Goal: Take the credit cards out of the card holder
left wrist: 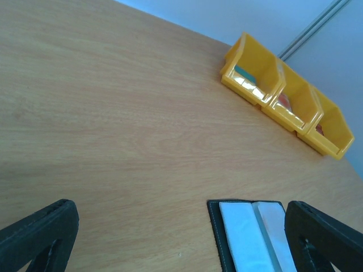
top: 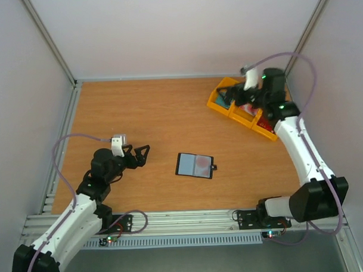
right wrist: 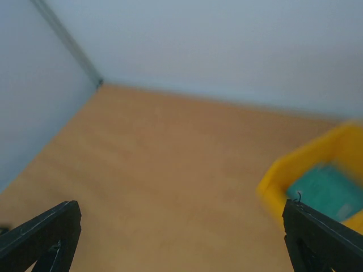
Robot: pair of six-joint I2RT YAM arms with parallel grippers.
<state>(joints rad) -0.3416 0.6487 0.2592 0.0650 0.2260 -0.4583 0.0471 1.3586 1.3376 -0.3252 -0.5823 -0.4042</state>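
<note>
Top external view shows your left arm folded low at the near left of the table [top: 127,108], forearm reaching forward and the wrist turned to the right. The left gripper [top: 140,156] hovers well above the wood with its jaws spread wide and nothing between them. It points at the card holder [top: 194,165], which lies opened flat near the middle of the table, close to the fingertips but apart from them. A reddish patch shows on the holder's right half; you cannot tell whether that is a card.

Your right arm rises from its base at the near right and stretches far forward, the forearm slanting toward the far right corner. The right gripper [top: 235,101] hangs over the yellow tray [top: 218,105], released and holding nothing. Its wrist view is blurred, yet both fingers stand wide apart at the frame's edges. A teal credit card [left wrist: 245,72] lies in the tray's end compartment. Something red sits in the compartment at the other end, too small to identify.
</note>
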